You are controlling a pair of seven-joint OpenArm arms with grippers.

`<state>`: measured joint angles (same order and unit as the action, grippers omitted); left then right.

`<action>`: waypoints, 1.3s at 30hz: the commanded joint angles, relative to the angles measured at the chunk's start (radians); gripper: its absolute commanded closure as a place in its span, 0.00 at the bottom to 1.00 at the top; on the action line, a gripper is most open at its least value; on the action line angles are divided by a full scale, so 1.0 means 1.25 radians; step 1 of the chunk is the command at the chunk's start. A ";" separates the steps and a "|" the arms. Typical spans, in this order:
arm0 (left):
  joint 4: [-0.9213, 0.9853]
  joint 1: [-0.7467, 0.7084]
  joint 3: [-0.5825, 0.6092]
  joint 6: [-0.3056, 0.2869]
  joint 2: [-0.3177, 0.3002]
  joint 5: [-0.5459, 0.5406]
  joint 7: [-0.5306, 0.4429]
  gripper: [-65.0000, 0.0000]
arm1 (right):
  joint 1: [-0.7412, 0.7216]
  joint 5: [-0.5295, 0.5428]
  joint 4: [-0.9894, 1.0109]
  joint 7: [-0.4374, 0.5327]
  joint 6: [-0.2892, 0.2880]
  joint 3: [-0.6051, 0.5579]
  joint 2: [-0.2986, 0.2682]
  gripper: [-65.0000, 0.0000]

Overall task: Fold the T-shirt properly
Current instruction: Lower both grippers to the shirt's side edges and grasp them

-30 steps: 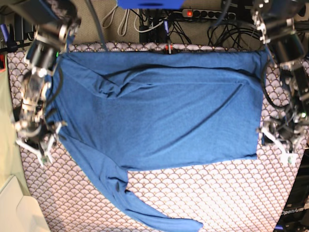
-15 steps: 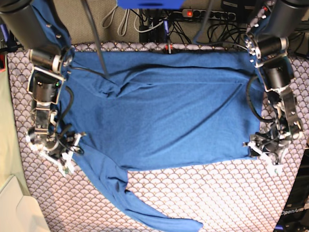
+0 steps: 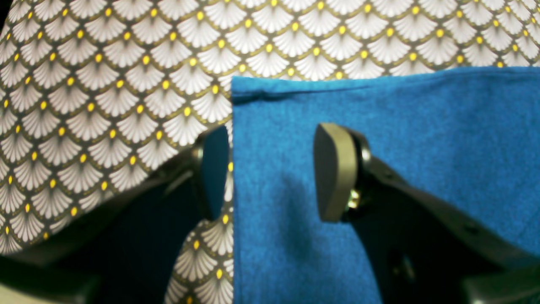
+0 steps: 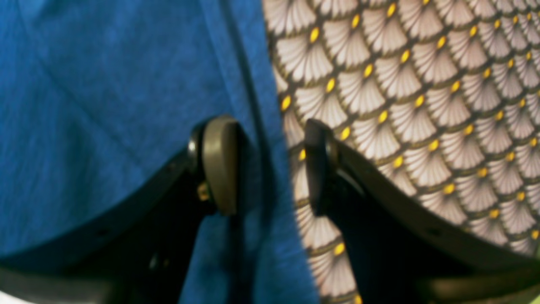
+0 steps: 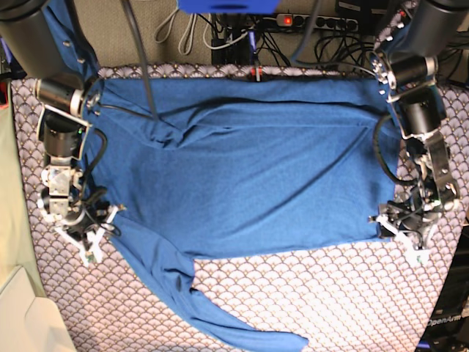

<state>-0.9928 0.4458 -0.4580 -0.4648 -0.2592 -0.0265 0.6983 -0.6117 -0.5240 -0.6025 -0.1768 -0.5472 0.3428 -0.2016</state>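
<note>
T-shirt spread across the patterned table, sleeve trailing to bottom centre. Left gripper at its lower-right corner, jaws spread, straddling the edge. Right gripper likewise at the left-side edge. Both wrist views blurry, cloth contact unclear.

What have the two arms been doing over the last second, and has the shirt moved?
Both arms swung in toward the shirt. The right tool slid to the edge by the sleeve; the left tool came to the opposite lower corner. Each now stands open astride the shirt's edge, one finger over fabric, holding nothing. Most travel came early. The shirt and patterned cloth lie unchanged.
</note>
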 commanded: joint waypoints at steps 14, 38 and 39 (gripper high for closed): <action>-0.009 0.020 -0.001 0.001 0.003 -0.005 -0.017 0.51 | -0.024 0.007 0.043 0.045 0.027 0.000 -0.010 0.58; 0.308 0.096 -0.004 0.118 -0.024 -0.011 -0.294 0.51 | -0.023 0.007 0.043 0.044 0.028 -0.004 -0.009 1.00; 0.323 0.102 -0.004 0.118 -0.024 -0.011 -0.295 0.51 | -0.023 0.007 0.043 0.044 0.028 -0.004 -0.009 1.00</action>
<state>-0.5724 0.5373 -0.4625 -0.3111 -0.2718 -0.0315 0.3531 -0.6147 -0.5167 -0.5373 -0.1261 -0.5148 0.3389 -0.2020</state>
